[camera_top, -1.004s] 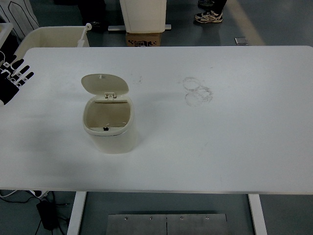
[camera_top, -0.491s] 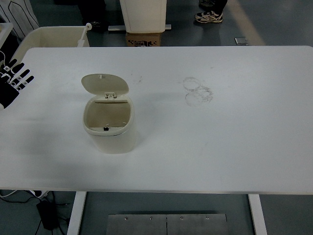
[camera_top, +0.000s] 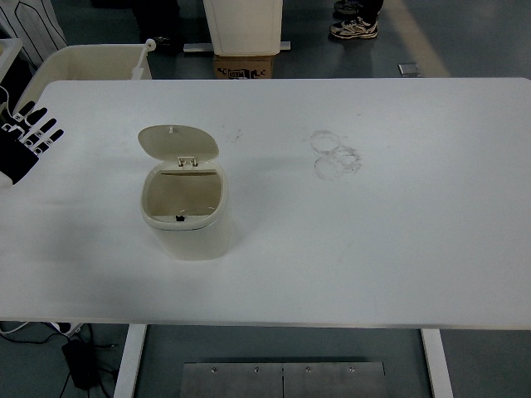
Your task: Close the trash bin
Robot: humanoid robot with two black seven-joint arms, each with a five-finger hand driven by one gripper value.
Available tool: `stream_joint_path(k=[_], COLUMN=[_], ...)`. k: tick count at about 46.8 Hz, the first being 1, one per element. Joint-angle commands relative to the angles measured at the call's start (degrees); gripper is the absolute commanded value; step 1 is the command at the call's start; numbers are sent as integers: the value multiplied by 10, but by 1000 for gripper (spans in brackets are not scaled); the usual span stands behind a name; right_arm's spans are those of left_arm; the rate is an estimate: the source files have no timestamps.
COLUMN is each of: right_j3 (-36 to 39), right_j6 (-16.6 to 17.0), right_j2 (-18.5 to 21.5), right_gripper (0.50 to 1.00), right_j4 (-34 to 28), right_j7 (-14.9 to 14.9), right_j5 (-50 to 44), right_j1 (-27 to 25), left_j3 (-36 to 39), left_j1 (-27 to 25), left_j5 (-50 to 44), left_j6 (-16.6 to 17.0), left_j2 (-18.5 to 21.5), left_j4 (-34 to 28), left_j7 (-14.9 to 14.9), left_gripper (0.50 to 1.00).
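Note:
A small cream trash bin (camera_top: 187,217) stands on the left half of the white table (camera_top: 390,240). Its oval lid (camera_top: 177,142) is tipped back and upright on the hinge, so the mouth is uncovered and the inside shows. My left hand (camera_top: 26,141), black with white finger segments, hovers at the table's far left edge, well to the left of the bin and not touching it. Its fingers are spread straight and hold nothing. The right arm does not show.
Faint ring smudges (camera_top: 335,156) mark the table's middle. Behind the table's far edge stand a cream tub (camera_top: 83,62), a cardboard box (camera_top: 244,65) and a white cabinet (camera_top: 243,25). A person's shoes (camera_top: 354,27) show at the top.
My left hand has shifted slightly along the left edge, first drawing back, then edging right again. The bin and its lid have not moved.

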Motion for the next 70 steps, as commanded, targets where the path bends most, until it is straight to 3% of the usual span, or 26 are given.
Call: stream_joint_path(k=[1,52,70], right_j3=[0,-1,-1], right_j6=[0,0,0], right_j2=[0,0,0], right_gripper=[991,991,991], right_j4=[0,0,0], right_j7=[0,0,0], right_j5=[0,-1,-1], right_j1=[0,0,0], left_j3=[1,4,6], left_j1=[-1,-1,-10], left_j5=[0,3,69], left_j6=[1,3,17], left_j2=[1,6,11], left_j4=[0,0,-4], left_j7=[0,2,11], left_gripper=[1000,1000,1000])
